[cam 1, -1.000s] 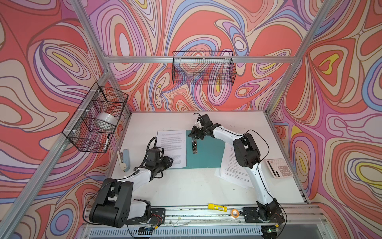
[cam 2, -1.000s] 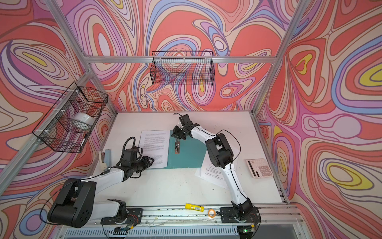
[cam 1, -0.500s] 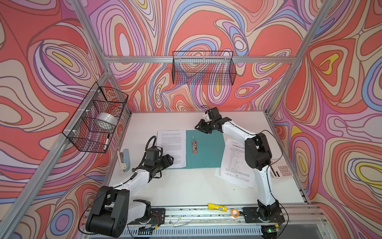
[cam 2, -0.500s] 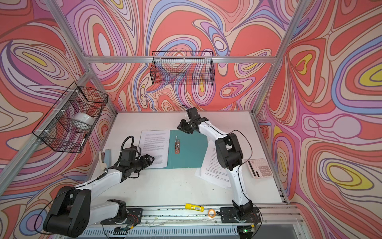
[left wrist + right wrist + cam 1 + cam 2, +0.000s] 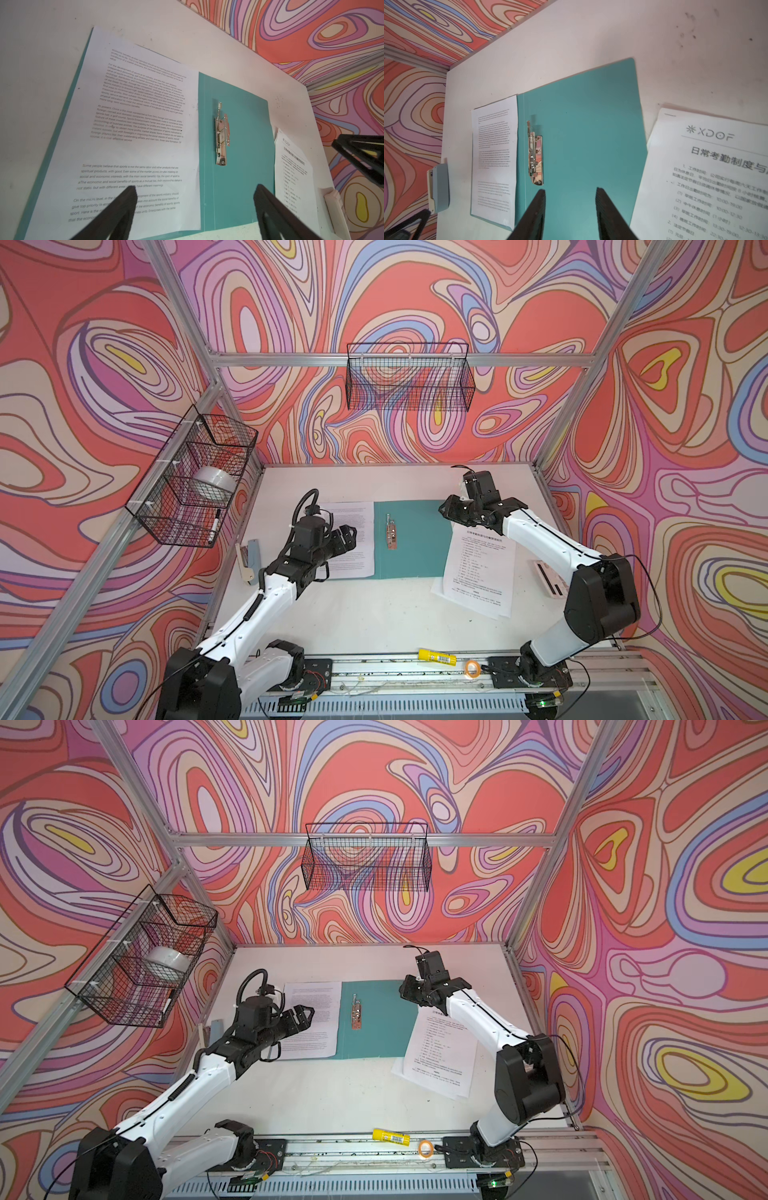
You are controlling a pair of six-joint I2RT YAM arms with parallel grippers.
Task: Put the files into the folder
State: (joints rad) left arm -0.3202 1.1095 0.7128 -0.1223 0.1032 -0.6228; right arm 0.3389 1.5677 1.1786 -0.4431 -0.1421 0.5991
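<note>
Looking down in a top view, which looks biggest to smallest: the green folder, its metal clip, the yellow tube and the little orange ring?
1. folder
2. yellow tube and clip: about alike, so not ranked
3. orange ring

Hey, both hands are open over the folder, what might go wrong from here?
The stack lies flat, overlapping the folder: the right hand may pinch only the top sheet or crease it. Sliding it across, it may snag on the clip. The loose sheet on the left flap may shift if the left hand brushes it.
</note>
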